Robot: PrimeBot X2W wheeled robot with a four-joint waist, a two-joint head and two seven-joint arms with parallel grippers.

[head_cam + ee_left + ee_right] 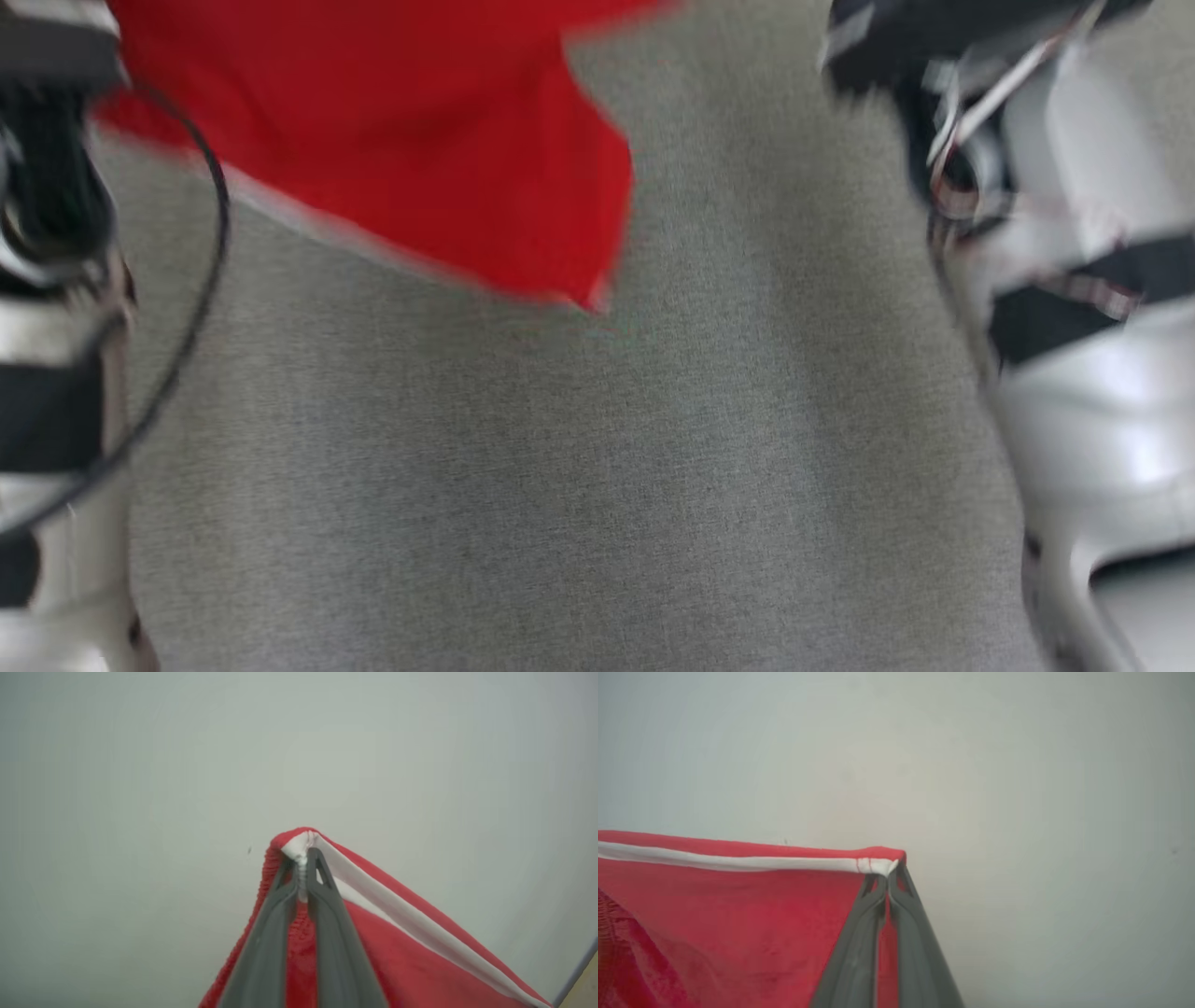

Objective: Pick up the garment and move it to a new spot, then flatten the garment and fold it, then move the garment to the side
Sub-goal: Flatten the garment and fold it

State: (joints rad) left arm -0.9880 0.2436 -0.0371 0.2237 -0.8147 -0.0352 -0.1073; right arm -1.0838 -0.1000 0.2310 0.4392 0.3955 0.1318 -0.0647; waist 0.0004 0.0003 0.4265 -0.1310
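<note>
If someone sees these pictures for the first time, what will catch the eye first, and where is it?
The bright red garment stands out at once, at the upper left of the head view against the grey surface. In the wrist views, the left gripper and the right gripper are each shut on a corner of it, at its white trim.

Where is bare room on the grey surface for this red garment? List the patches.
Free: the wide stretch of grey surface below the red garment, between the left forearm and the right forearm; also the strip between the garment's right edge and the right forearm. Crowded: the upper left, where garment, left forearm and black cable meet.
</note>
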